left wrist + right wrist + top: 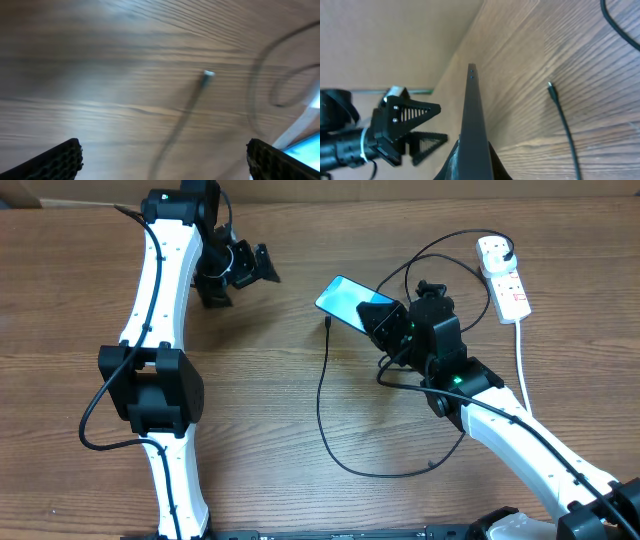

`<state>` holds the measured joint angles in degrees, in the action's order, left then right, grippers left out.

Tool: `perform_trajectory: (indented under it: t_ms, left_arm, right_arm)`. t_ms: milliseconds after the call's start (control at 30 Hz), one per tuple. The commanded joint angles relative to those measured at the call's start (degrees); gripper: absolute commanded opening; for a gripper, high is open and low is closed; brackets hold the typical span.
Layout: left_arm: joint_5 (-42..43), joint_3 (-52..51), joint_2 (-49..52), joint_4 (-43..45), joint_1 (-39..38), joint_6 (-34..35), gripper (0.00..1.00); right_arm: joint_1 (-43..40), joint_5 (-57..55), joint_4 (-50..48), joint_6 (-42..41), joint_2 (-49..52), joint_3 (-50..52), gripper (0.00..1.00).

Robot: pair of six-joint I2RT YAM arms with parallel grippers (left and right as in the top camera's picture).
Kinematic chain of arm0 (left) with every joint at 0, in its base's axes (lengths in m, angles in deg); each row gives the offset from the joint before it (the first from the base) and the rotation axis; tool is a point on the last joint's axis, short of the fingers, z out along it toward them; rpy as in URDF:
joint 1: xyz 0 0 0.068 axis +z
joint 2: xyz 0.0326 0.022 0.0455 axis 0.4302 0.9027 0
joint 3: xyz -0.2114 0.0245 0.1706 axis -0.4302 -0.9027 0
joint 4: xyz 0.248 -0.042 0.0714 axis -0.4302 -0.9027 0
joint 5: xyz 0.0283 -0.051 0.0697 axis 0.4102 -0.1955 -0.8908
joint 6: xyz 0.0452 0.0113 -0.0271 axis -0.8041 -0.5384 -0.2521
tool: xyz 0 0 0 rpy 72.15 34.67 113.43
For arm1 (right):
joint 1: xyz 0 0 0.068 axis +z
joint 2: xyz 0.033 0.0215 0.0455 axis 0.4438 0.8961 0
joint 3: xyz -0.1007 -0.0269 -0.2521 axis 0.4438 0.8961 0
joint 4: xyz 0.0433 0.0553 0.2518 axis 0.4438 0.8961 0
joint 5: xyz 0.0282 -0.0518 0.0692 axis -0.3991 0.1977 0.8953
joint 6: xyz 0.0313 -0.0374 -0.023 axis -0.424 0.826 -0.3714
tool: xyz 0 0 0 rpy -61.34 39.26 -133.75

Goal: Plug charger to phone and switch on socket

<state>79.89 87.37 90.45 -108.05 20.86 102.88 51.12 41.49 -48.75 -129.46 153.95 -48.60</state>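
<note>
The phone (pixel 348 301), with a light-blue screen, is held off the table by my right gripper (pixel 385 322), which is shut on its near end. In the right wrist view the phone (pixel 474 120) shows edge-on. The charger cable (pixel 322 395) loops over the table; its small connector (pixel 329 323) lies just in front of the phone's left end and shows in the right wrist view (pixel 550 86) and the left wrist view (pixel 207 75). The plug (pixel 508 252) sits in the white socket (pixel 503 277) at the far right. My left gripper (pixel 250 268) is open and empty, left of the phone, its fingertips (pixel 162 160) wide apart.
The thick white cord (pixel 522 355) runs from the socket toward the front right. The left arm (pixel 160 330) stands along the table's left side. A cardboard wall (pixel 400 188) borders the back edge.
</note>
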Motion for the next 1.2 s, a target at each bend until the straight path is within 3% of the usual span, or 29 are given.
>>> perform_trajectory:
  t_ms: [0, 200, 300, 600, 967, 1167]
  left_arm:
    - [14.8, 1.0, -2.1, 1.0, 0.1, 9.4, 1.0]
    - [30.9, 1.0, -2.1, 6.7, -1.1, 20.7, 1.0]
    - [33.8, 1.0, -2.1, 9.7, -2.6, 23.2, 1.0]
    - [40.6, 1.0, -2.1, 21.0, -4.9, 26.0, 1.0]
    - [42.9, 1.0, -2.1, 25.6, -6.2, 26.1, 0.96]
    - [44.0, 1.0, -2.1, 29.4, -7.3, 28.0, 0.95]
  right_arm:
    - [-0.1, -2.4, -3.0, -5.4, -0.7, -1.9, 0.04]
    - [0.0, -4.7, -14.2, -12.9, -0.7, -1.9, 0.04]
    - [0.0, -7.0, -16.3, -15.1, -0.7, -1.9, 0.04]
    - [0.0, -12.1, -17.7, -15.8, -0.7, -1.9, 0.04]
    - [0.0, -11.3, -15.6, -15.9, 1.2, -9.0, 0.04]
    - [0.0, -8.5, -14.1, -20.4, 4.2, -12.5, 0.04]
